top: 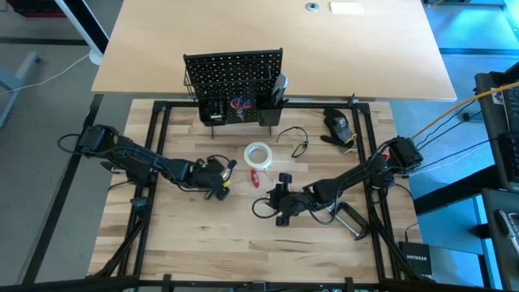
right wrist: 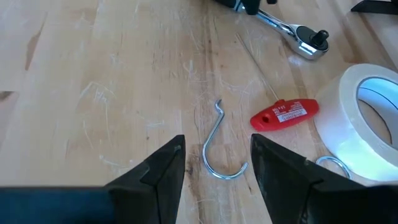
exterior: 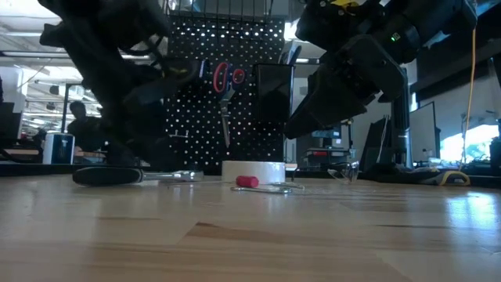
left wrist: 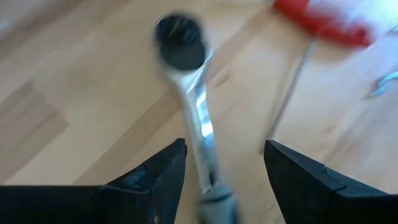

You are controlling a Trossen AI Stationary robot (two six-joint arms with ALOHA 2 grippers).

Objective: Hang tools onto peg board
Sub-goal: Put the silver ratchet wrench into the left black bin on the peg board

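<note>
Left hand (left wrist: 225, 171): we record its dark fingers spread apart and empty, poised low over the pale wooden surface (top: 203, 243). Between them lies the silver ratchet wrench with round black-centred head (left wrist: 186, 93); its long axis runs straight away from the hand, handle end nearest, so the fingers straddle the shaft. We judge this arm the better placed for that tool.

Right hand (right wrist: 217, 168): fingers apart, holding nothing, hovering above a bent silver wire hook (right wrist: 219, 149). The hook's curved end lies nearest, its stem pointing away.

Beside the hook: small red-handled tool (right wrist: 284, 114) and white tape roll (right wrist: 364, 118).

Beyond both: the upright black perforated peg board (top: 233, 73), with red-handled scissors (exterior: 225, 78) already hanging.
</note>
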